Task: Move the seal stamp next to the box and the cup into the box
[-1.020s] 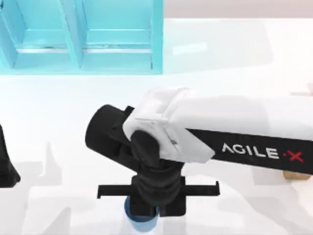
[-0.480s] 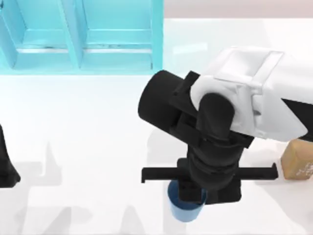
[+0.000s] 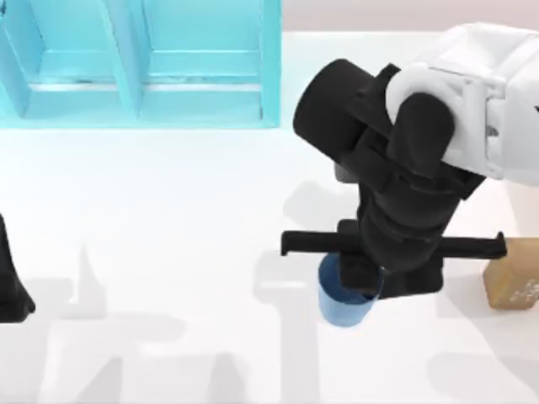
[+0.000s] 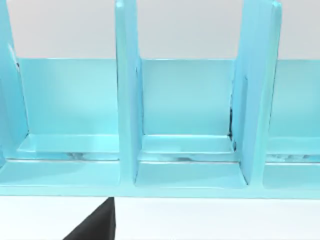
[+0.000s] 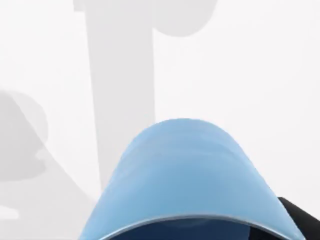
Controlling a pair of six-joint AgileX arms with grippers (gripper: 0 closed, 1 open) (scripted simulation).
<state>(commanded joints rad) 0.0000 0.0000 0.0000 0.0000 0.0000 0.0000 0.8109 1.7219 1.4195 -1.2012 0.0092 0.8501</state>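
Observation:
The blue cup (image 3: 342, 308) hangs tilted above the white table, right of the middle, with my right gripper (image 3: 357, 283) shut on its rim from above. Up close in the right wrist view, the cup (image 5: 185, 175) has a dark finger (image 5: 301, 216) at its side. Near the table's right edge the tan seal stamp (image 3: 512, 284) rests on the table, just right of my right gripper and apart from it. The light blue box (image 3: 270, 76) with open compartments stands at the back left; its compartments (image 4: 185, 105) face the left wrist camera. My left arm (image 3: 10, 286) is parked at the left edge.
The right arm's white and black body (image 3: 438, 109) reaches in from the right over the table's back right part. A wide stretch of bare white table (image 3: 168, 252) lies between the box and the front edge.
My right arm has carried the cup to the right and toward the back of the table. The seal stamp has come out from under the arm. The left arm has stayed still.

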